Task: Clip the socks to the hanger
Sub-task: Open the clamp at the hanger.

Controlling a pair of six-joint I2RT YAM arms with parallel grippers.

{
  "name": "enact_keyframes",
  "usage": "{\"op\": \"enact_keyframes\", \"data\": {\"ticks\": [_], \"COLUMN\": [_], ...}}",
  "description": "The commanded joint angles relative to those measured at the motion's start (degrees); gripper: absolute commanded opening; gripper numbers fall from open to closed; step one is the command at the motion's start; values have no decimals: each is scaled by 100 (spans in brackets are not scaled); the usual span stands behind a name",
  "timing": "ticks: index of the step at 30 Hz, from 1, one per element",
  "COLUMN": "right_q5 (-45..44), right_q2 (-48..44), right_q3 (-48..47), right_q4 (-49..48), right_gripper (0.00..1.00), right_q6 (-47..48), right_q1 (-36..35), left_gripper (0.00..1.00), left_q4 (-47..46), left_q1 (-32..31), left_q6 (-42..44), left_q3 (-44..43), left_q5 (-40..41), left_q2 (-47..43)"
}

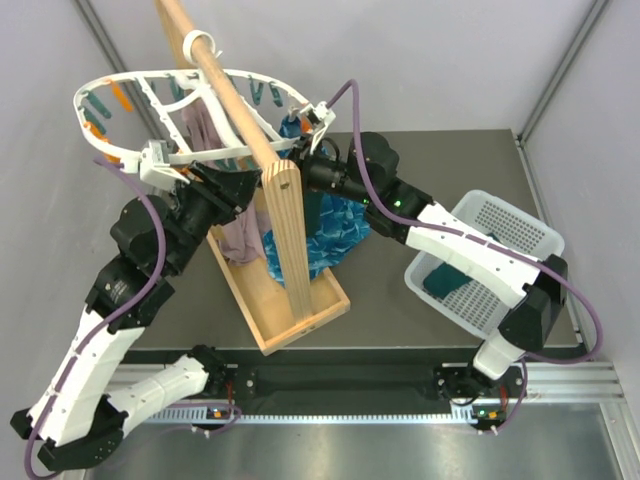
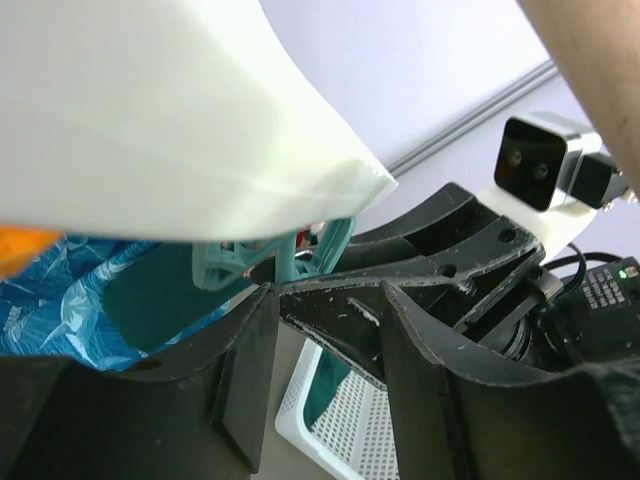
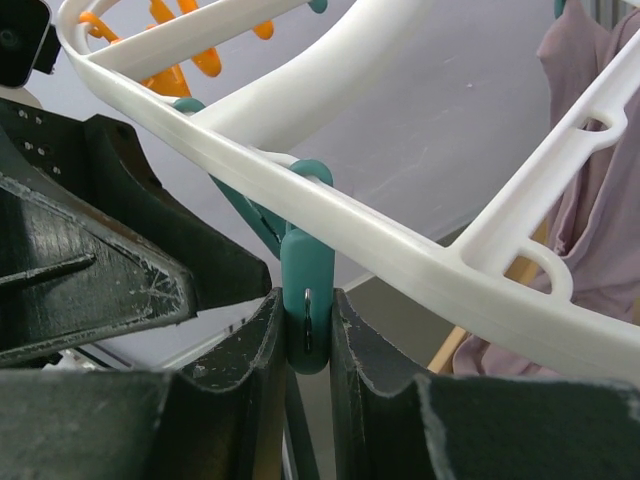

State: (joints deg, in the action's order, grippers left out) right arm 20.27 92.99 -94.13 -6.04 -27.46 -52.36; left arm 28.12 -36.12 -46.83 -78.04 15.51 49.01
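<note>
The white hanger (image 1: pixel 88 100) hangs from a wooden pole (image 1: pixel 232 92), with teal and orange pegs round its ring. My right gripper (image 1: pixel 297 165) is at the ring's near right side. In the right wrist view it (image 3: pixel 305 300) is shut on a teal peg (image 3: pixel 307 290) under the white rim (image 3: pixel 400 250). My left gripper (image 1: pixel 240 180) is just left of it, below the ring, open and empty (image 2: pixel 325 300). One dark teal sock (image 1: pixel 450 278) lies in the basket. A dark teal piece (image 2: pixel 160 310) shows beside a teal peg (image 2: pixel 300 255); I cannot tell if it is clipped.
A white perforated basket (image 1: pixel 520 215) stands at the right. A wooden stand (image 1: pixel 290 320) with an upright post carries the pole. A bright blue mottled cloth (image 1: pixel 340 235) and a mauve-grey cloth (image 1: pixel 240 240) hang under the hanger, close to both grippers.
</note>
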Motion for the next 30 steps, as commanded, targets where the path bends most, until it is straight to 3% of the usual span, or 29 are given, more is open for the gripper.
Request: {"op": "enact_keyframes", "data": {"ticks": [1,13,24,30], "right_q5": [38,64,135,161], "right_q2": [-290,-352,-334,-325], "right_q3": [8,79,61,61], "right_q4": [95,68,130,112], "right_gripper": [0,0,0,0], "right_q6": [162,189,224,224], "right_q1": [-11,-29,-38,-46], "left_gripper": [50,56,64,61], "left_q4": [-474,-457,-983,-1045], "left_q1": [-9,-9,-9,-9], "left_q6": [7,121,148,236], "left_q3": [-255,-115,201,298], "left_q5": [198,374,199,102], "left_q2": [-6,144,284,249]}}
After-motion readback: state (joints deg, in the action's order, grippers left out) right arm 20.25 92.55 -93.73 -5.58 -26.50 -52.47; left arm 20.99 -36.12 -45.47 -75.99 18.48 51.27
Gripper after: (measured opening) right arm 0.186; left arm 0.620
